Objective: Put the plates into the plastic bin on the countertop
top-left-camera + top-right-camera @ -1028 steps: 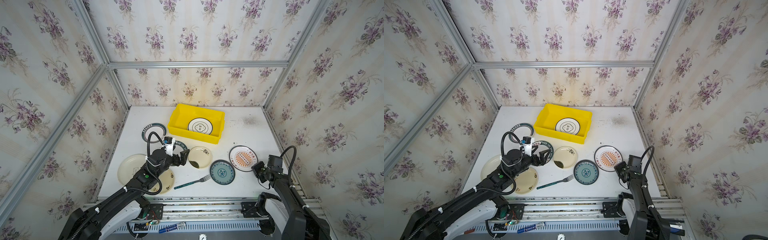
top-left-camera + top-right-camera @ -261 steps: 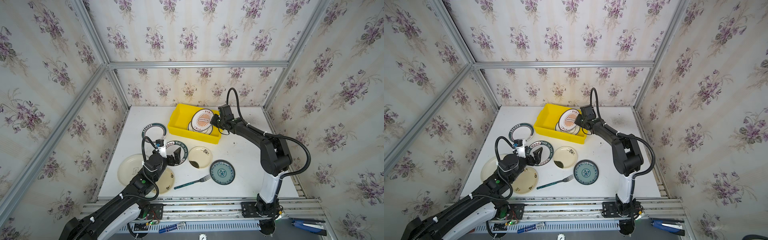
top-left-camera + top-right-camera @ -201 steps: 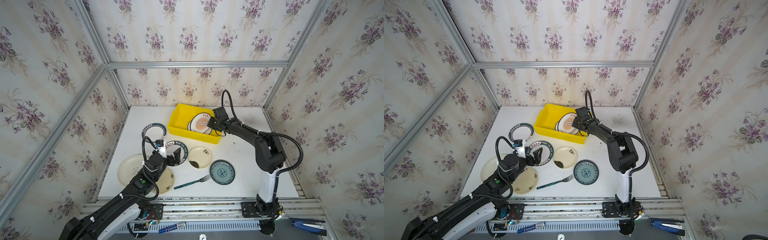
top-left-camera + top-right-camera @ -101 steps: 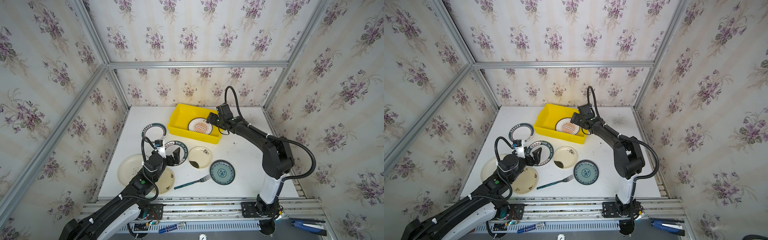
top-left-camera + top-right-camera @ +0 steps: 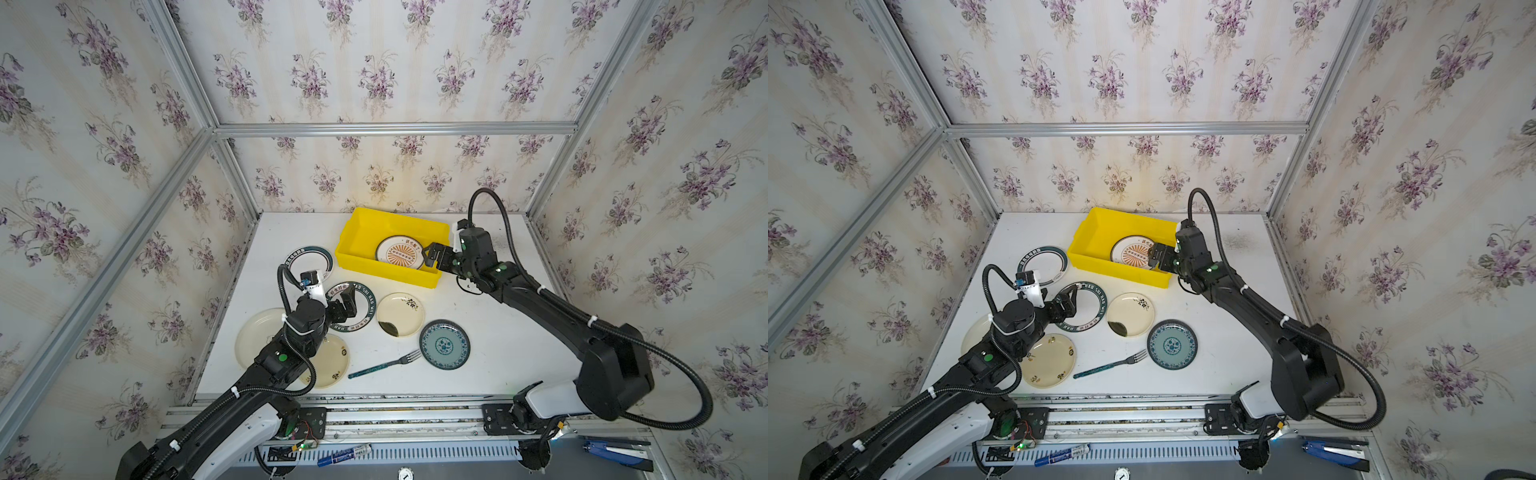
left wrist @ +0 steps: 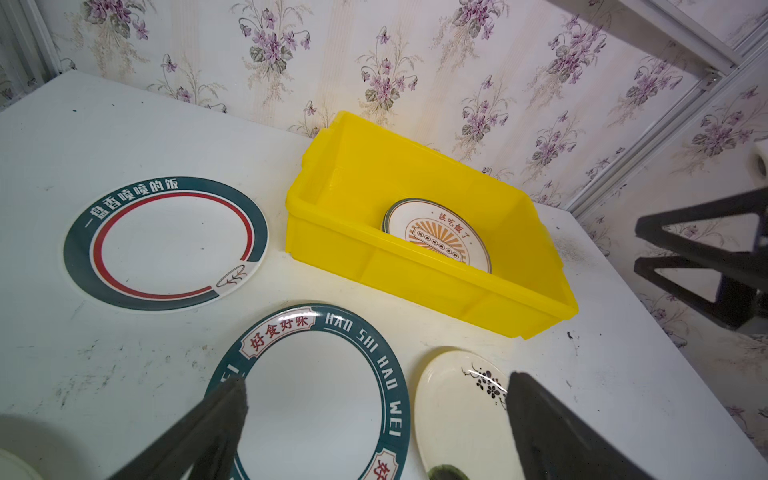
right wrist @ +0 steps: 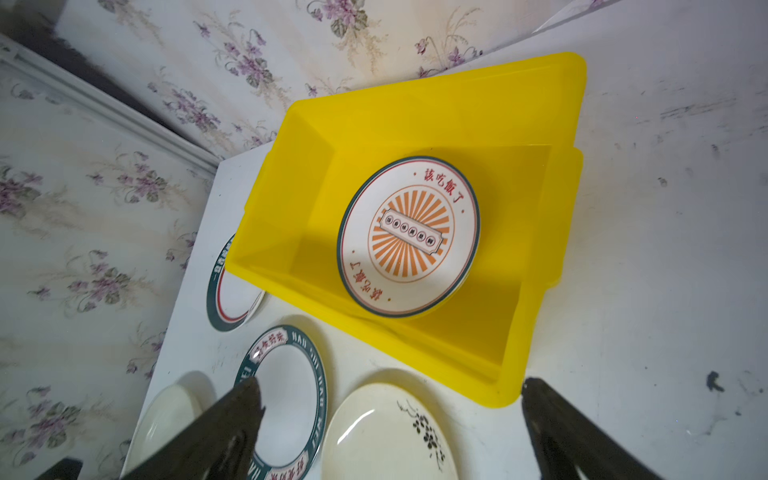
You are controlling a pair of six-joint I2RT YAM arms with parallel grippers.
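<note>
The left gripper (image 5: pixel 345 306) holds its jaws wide, empty, over the plate (image 6: pixel 316 395) lettered "HAO SHI HAO WEI". The right gripper (image 5: pixel 429 257) has its jaws spread wide and empty beside the sunburst plate (image 7: pixel 409 237) in the plastic bin (image 5: pixel 386 275).

Robot test cell in a laboratory, dressed as a domestic interior. Evidence: the walls are floral wallpaper panels (image 5: pixel 374 79) set in bare aluminium profiles (image 5: pixel 395 129). The white countertop (image 5: pixel 498 340) is enclosed on three sides. The left arm (image 5: pixel 274 365) and right arm (image 5: pixel 557 320) are bolted to a slotted metal rail (image 5: pixel 395 415) at the open front, with exposed wiring (image 5: pixel 301 436) beneath.
</note>
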